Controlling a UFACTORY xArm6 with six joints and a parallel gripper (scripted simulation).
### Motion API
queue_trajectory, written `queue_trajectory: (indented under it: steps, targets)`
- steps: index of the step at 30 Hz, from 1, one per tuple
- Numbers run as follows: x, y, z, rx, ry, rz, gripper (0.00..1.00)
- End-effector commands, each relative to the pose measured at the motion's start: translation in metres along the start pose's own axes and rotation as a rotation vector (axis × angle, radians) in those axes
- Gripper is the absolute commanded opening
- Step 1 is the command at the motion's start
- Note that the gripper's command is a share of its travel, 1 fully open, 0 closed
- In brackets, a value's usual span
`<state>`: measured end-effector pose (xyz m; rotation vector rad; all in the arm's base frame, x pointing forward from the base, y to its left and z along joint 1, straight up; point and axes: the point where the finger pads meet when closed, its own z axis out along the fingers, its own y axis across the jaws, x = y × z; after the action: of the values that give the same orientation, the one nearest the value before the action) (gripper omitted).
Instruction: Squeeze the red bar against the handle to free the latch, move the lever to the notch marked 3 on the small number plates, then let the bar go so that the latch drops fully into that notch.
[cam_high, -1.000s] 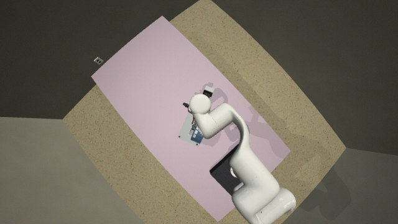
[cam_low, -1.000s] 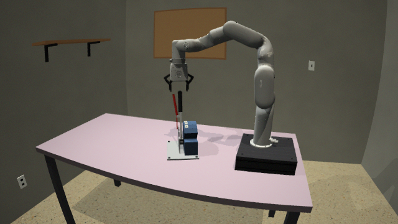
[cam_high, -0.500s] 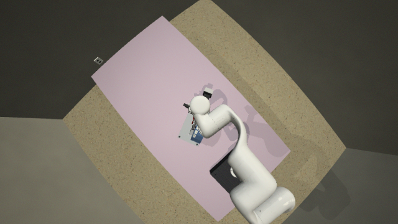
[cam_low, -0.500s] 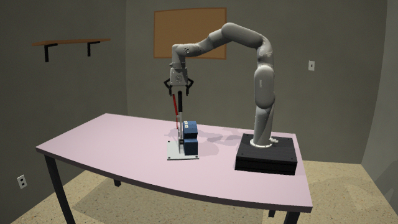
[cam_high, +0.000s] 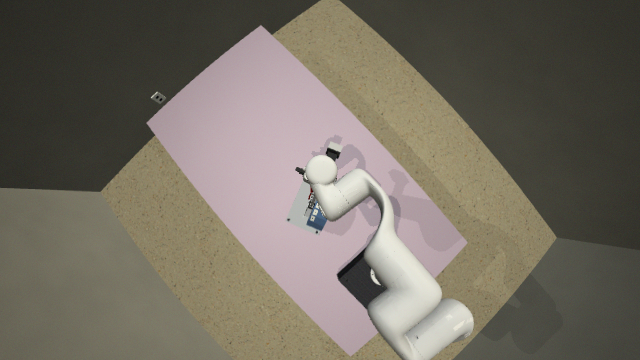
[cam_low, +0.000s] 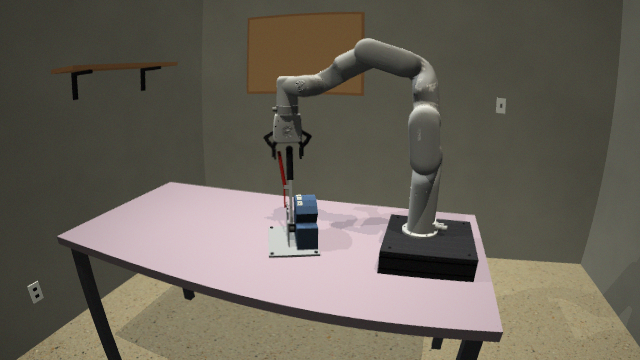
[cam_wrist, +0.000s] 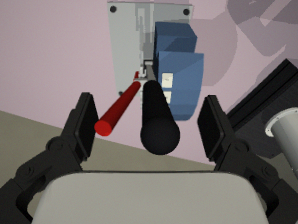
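The lever stands upright on a grey baseplate (cam_low: 292, 247) beside a blue notched block (cam_low: 306, 221) with small white number plates (cam_low: 299, 200) on top. Its black handle (cam_low: 289, 167) and the thin red bar (cam_low: 282, 172) rise side by side; the bar splays away from the handle. My gripper (cam_low: 288, 151) is open, with its fingers on either side of the top ends of the handle and the bar, touching neither. In the wrist view the handle's black top (cam_wrist: 160, 132) and the red bar's tip (cam_wrist: 107, 125) lie between my open fingers. The latch and the plates' digits are too small to read.
The arm's black base block (cam_low: 427, 247) sits on the pink table to the right of the lever unit. In the top view the arm hides most of the lever unit (cam_high: 311, 205). A shelf and a cork board hang on the far walls.
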<state>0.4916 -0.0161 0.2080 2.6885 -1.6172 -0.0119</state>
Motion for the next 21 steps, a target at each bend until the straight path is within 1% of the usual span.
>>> queue_trajectory:
  steps: [1, 18, 19, 21]
  targets:
    - [0.0006, -0.001, 0.0005, 0.005, 0.003, 0.0, 1.0]
    - [0.0006, -0.001, 0.0011, 0.005, 0.003, 0.0, 1.0]
    - [0.0006, -0.001, 0.0011, 0.005, 0.003, 0.0, 0.0]
    - [0.0006, -0.001, 0.0011, 0.005, 0.003, 0.0, 0.0]
